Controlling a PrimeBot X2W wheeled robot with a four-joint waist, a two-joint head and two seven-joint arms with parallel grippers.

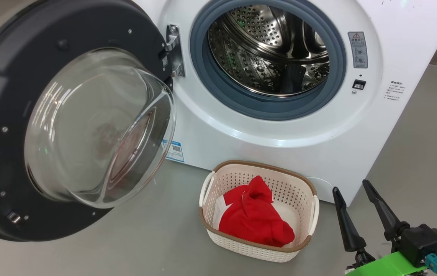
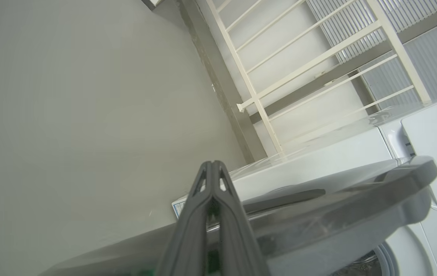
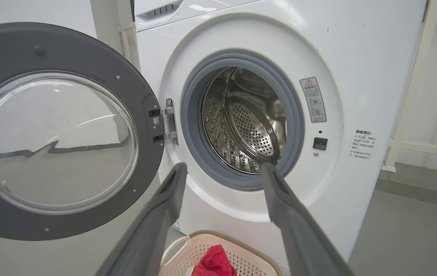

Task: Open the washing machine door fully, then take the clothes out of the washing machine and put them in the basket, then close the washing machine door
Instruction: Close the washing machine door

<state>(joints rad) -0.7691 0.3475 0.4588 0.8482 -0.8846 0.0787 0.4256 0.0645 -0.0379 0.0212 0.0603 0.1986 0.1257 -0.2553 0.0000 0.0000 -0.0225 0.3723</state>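
The washing machine stands with its steel drum showing no fabric. Its washing machine door hangs swung out to the left, glass bowl bulging toward me. Red clothes lie bunched in the cream basket on the floor before the machine. My right gripper is open at the lower right, beside the basket, nothing between its fingers. My left gripper is shut, its tips just off the door's dark outer rim.
Grey floor lies around the basket and to the machine's right. A white railing stands beside the machine against the wall.
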